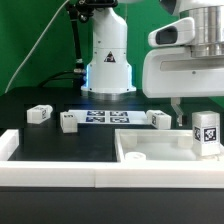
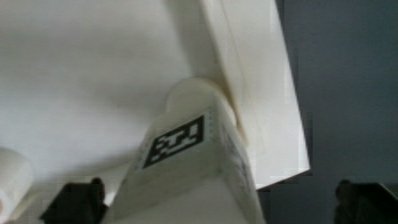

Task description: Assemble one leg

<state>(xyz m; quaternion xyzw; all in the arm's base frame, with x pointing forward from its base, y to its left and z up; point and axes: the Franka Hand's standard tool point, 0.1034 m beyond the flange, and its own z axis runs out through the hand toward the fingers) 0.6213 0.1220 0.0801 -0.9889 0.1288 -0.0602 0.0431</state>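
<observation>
A leg (image 1: 207, 133), a stubby white block with a black-and-white tag, stands upright at the corner of the large white panel (image 1: 150, 152) at the exterior view's right. My gripper (image 1: 200, 111) hangs right over it, with one dark finger (image 1: 178, 113) beside the leg. In the wrist view the same leg (image 2: 187, 150) lies between my two dark fingertips (image 2: 75, 202), with a gap on each side. The gripper (image 2: 219, 208) is open and holds nothing. The leg rests against the panel's raised rim (image 2: 249, 70).
Three more legs lie on the black table, two at the exterior view's left (image 1: 40, 114) (image 1: 68, 122) and one near the middle (image 1: 160, 119). The marker board (image 1: 108, 118) lies behind them. The robot base (image 1: 108, 65) stands at the back. A white rail (image 1: 60, 175) runs along the front.
</observation>
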